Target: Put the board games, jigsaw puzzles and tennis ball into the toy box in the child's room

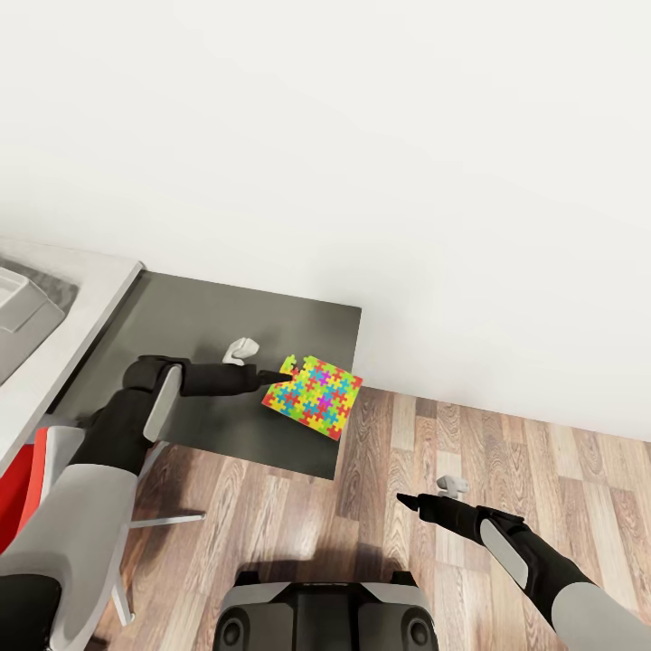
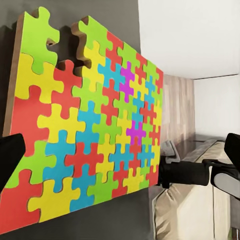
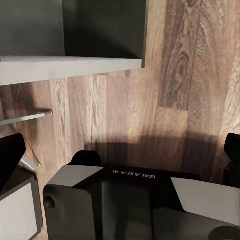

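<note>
The left gripper [image 1: 276, 373] reaches out over the lower dark grey cabinet top [image 1: 262, 316] and is open over a jigsaw puzzle [image 1: 313, 396], the panel lying flat on the dark surface, its far corner hanging just past the cabinet's edge above the wood plank floor [image 1: 506, 452]. In the left wrist view the puzzle [image 2: 85, 135] stands close to the camera, a jagged sheet of yellow, red, green and blue pieces with a notch in one edge; the dark fingers are wide apart at the two sides of the view, not clamped on the panel. To the left the pale bench [image 1: 68, 303] meets the cabinet at a corner, and the light grey toy box [image 1: 18, 312] sits on it at the picture's edge, well apart from the puzzle. The right gripper [image 1: 407, 498] hangs low over the floor beside the robot's base [image 1: 325, 615], holding nothing; I cannot tell whether its fingers are apart or together.
</note>
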{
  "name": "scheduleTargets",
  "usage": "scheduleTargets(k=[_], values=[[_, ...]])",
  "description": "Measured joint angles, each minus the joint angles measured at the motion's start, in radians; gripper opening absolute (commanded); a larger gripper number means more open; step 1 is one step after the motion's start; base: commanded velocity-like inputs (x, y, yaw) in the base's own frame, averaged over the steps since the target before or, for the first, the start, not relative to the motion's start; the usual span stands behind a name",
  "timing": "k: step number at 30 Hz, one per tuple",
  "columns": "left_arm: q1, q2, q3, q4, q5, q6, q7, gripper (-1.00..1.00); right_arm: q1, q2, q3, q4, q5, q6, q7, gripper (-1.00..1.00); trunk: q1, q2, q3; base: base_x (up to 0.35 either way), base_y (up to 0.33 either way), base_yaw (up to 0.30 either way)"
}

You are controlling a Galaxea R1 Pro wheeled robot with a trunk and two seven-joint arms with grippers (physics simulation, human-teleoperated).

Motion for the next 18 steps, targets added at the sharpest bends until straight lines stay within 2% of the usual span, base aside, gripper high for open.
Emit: scheduleTargets(k=[18], values=[[0.000,-0.010,-0.002,0.000,0.000,0.000,-0.002,1.00,0.000,0.000,0.000,0.000,0.000,0.000,0.001,1.00,0.000,0.000,0.000,0.000,0.000,0.000]])
